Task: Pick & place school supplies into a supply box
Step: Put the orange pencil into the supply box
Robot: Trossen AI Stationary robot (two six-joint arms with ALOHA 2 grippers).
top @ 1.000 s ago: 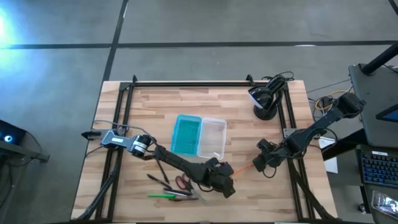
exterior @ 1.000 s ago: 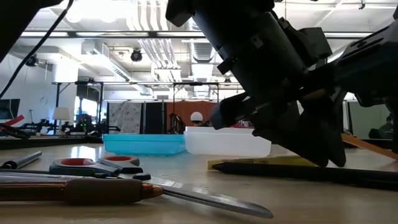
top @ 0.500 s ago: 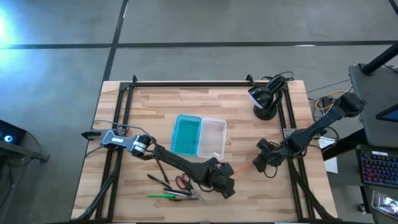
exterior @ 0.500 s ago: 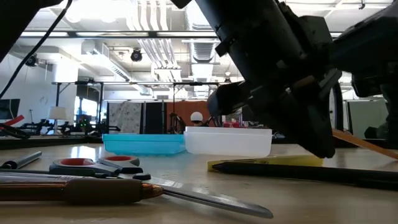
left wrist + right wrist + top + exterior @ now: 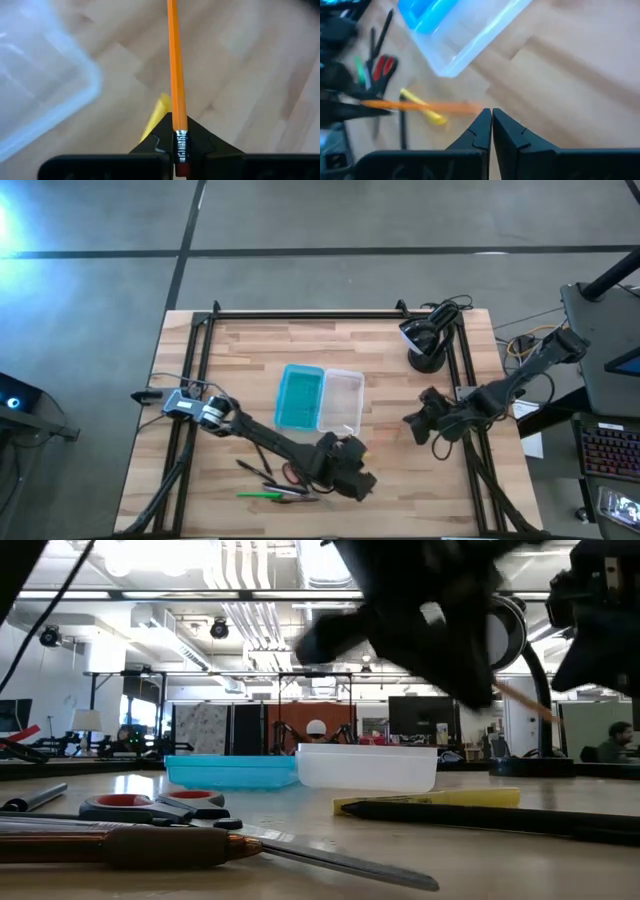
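My left gripper [image 5: 358,460] is shut on an orange pencil [image 5: 173,60], near the table's near edge and just nearer than the clear supply box [image 5: 341,402]. The box's teal lid [image 5: 300,395] lies beside it on the left. My right gripper [image 5: 410,426] hovers right of the pencil's free end and is shut [image 5: 491,120], holding nothing. Red-handled scissors [image 5: 293,473], a green pen [image 5: 260,495] and black pens lie flat on the table left of the left gripper. A yellow marker [image 5: 430,800] lies under the pencil. My left gripper pinches the orange pencil between its two fingers at the eraser end, on the metal ferrule [image 5: 179,136]. The pencil runs straight out along the fingers. It is lifted clear of the table and shows slanted in the low view [image 5: 520,700].
A black desk lamp with cables [image 5: 428,340] sits at the far right of the table. Black frame rails run along the left, right and far edges. Bare wood lies between the box and the right gripper.
My left gripper has risen off the table with the pencil and shifted slightly left and toward the far edge. My right gripper has moved up and toward the far edge, away from the pencil's free end. The pencil, earlier low between both grippers, now hangs in the air.
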